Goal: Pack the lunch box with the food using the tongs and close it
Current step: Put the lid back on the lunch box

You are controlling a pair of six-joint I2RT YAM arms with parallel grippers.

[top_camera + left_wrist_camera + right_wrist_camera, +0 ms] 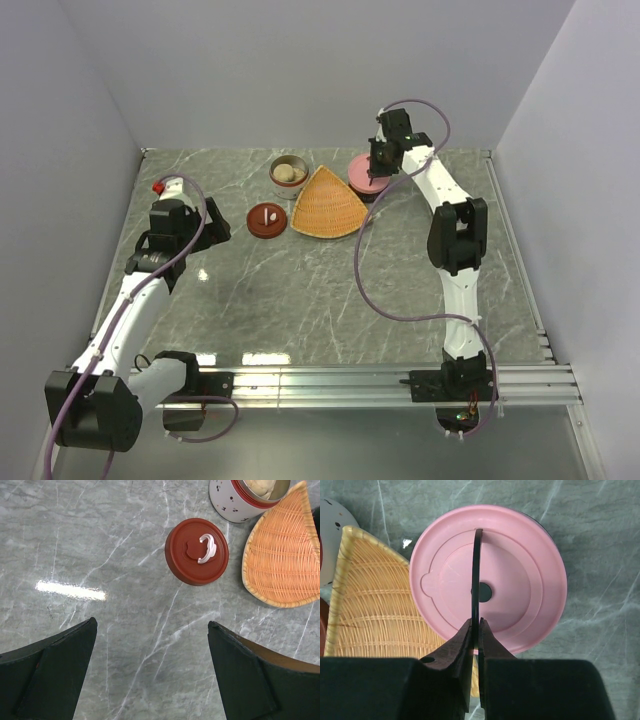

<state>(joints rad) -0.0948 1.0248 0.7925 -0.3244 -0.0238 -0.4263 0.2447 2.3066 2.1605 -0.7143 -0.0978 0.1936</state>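
Two grippers over a grey marble table, one closed on tongs, one empty.

The right gripper (476, 622) is pinched tight on the slim tongs (476, 565), seen edge-on as a thin dark line reaching out over a round pink lid (520, 580). The pink lid lies just beside the right edge of a fan-shaped orange woven tray (375, 605). The left gripper (152, 625) hangs above bare table (100, 540) with its dark fingers (55, 675) spread wide and nothing between them. Beyond it lies a flat red-brown lid (196, 551) with a small white loop on top. Past that lid stands the white lunch box (230, 502), uncovered, with pale beige food (262, 486) inside, next to the tray's left edge.
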